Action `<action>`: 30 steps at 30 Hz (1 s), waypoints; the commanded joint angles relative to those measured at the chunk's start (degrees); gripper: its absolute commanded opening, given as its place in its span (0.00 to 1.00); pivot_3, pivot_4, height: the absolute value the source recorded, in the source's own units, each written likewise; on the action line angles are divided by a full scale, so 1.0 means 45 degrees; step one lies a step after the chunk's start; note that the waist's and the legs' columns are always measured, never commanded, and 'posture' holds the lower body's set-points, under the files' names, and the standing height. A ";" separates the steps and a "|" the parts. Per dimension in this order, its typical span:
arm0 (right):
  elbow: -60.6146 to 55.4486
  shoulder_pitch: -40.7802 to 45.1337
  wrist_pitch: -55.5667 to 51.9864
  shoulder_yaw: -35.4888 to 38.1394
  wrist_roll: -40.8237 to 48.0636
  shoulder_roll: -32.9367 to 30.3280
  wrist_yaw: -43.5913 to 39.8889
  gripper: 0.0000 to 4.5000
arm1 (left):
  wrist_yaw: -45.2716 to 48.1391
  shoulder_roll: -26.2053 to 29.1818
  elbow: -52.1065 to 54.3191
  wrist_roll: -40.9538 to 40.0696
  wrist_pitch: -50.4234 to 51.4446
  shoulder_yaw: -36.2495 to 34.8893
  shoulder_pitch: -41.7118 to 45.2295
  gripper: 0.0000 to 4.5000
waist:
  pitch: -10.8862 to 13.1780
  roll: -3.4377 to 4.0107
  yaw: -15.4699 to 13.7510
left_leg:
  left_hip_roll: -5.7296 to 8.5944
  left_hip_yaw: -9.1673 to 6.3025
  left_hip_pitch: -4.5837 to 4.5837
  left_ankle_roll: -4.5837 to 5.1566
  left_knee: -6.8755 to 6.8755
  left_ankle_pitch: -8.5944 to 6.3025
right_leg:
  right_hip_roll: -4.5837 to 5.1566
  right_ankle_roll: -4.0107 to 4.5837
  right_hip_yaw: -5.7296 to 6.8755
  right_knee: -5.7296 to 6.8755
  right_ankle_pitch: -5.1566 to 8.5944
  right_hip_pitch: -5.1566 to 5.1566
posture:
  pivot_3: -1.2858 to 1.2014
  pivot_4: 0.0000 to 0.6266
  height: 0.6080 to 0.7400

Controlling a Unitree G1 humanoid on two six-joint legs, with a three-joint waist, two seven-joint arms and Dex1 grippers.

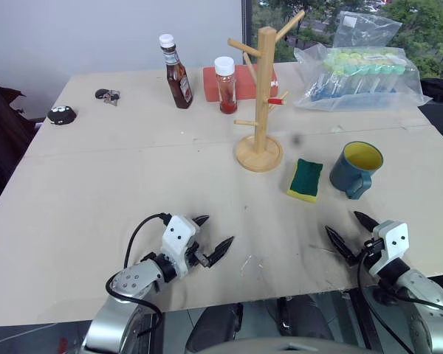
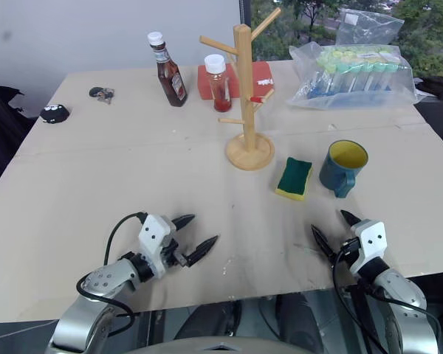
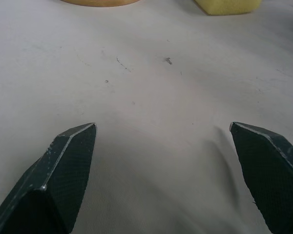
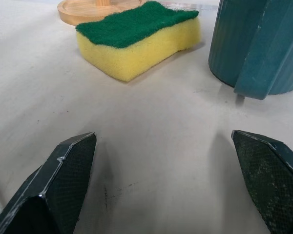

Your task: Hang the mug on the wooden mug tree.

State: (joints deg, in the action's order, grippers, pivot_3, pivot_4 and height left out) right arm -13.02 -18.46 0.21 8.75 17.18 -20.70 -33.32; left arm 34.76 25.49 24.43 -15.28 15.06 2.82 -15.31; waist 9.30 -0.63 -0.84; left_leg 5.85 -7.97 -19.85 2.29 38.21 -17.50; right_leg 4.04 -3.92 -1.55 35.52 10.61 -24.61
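The mug (image 1: pixel 356 169) stands upright on the worktop (image 1: pixel 96 184), just right of the sponge (image 1: pixel 305 179) and near the tree (image 1: pixel 261 96). Both grippers, left (image 1: pixel 214 237) and right (image 1: pixel 352 234), hover empty, fingers apart.

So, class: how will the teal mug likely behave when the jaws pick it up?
The mug looks rigid and ceramic, so probably fragile if dropped. Its ribbed wall may help grip, though the glaze could be slippery. Standing upright on a broad base, it seems unlikely to tip; lifted by its handle, it might swing.
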 commanded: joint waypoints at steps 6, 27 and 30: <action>-0.0161 0.0002 0.0129 -0.0046 0.0020 -0.0085 -0.0129 0.99 | 0.0056 -0.0025 0.0261 -0.0280 -0.0235 -0.0200 -0.0047 1.00 | 0.0000 0.0000 0.0001 | 0.0000 0.0000 0.0000 -0.0001 0.0000 0.0000 | 0.0000 0.0000 0.0001 0.0000 0.0000 0.0000 | 0.52 0.24 1.00; -0.0255 -0.0180 0.0280 -0.0082 -0.0092 -0.0162 -0.0259 0.99 | 0.0147 0.0039 0.0248 -0.0283 -0.0147 -0.0130 0.0153 1.00 | 0.0000 0.0000 0.0000 | 0.0000 0.0000 -0.0001 -0.0001 0.0000 0.0000 | 0.0000 0.0000 0.0001 0.0000 0.0000 0.0000 | 0.52 0.24 1.00; -0.0528 -0.0378 0.0235 -0.0108 0.0037 -0.0565 -0.0808 0.99 | 0.0210 0.0082 0.0330 -0.0343 -0.0128 -0.0183 0.0229 1.00 | 0.0001 0.0000 -0.0006 | 0.0000 0.0000 -0.0001 0.0000 0.0000 0.0000 | 0.0000 0.0000 0.0001 0.0000 0.0000 0.0000 | 0.52 0.24 1.00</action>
State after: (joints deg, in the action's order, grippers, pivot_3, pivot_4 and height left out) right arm -13.12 -19.36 0.61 8.47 16.79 -22.32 -35.47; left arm 35.26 25.49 24.43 -15.96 14.87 2.66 -14.57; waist 9.30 -0.63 -0.87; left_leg 5.85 -7.97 -19.86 2.30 38.21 -17.50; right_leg 4.04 -3.92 -1.54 35.53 10.61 -24.61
